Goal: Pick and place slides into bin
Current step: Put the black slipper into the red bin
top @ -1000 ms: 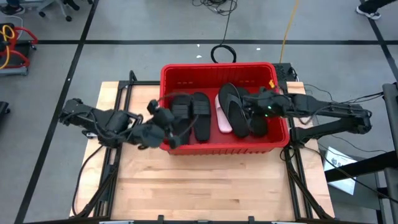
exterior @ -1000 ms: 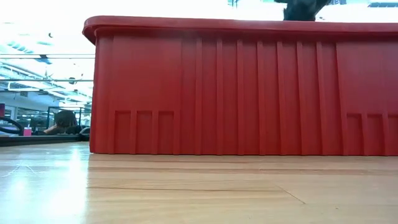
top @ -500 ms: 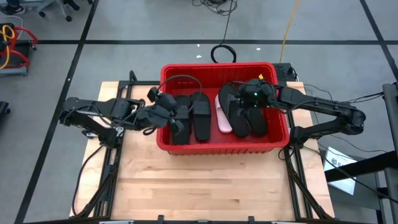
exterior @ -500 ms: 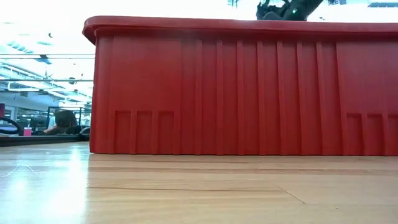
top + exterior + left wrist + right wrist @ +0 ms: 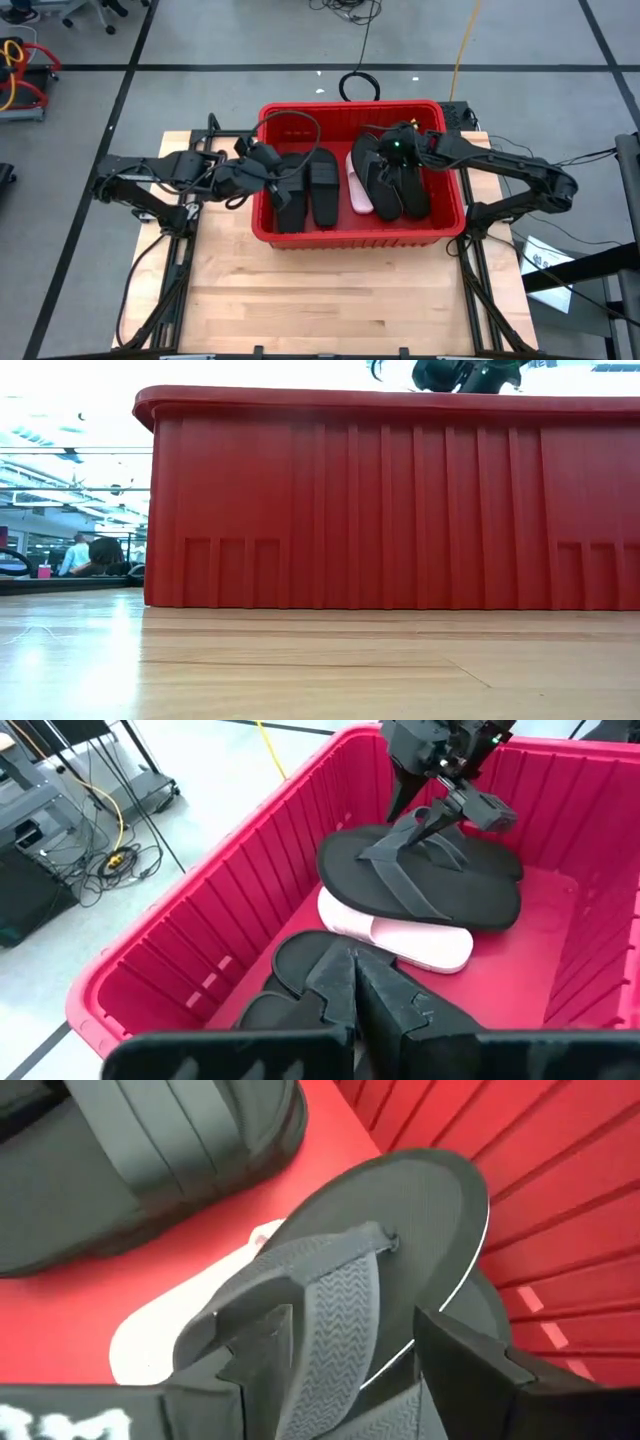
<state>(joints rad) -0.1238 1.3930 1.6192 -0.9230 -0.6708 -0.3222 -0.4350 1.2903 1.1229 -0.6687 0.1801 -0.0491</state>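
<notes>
The right end effector [image 5: 350, 1350], jaws apart, straddles the strap of a black flip-flop [image 5: 390, 1230] lying on a pink slide [image 5: 400, 935] at the bin's [image 5: 350, 232] right of centre. Lifting carelessly could snag that strap and drag the flip-flop out. The right arm reaches in from the frame's right. The left end effector [image 5: 262, 160], jaws together and empty, hovers over black slides [image 5: 308, 190] at the bin's left.

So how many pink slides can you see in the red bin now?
1. The pink slide lies on the floor of the bin near its middle, partly under a black flip-flop. Another may be hidden beneath the black ones.
</notes>
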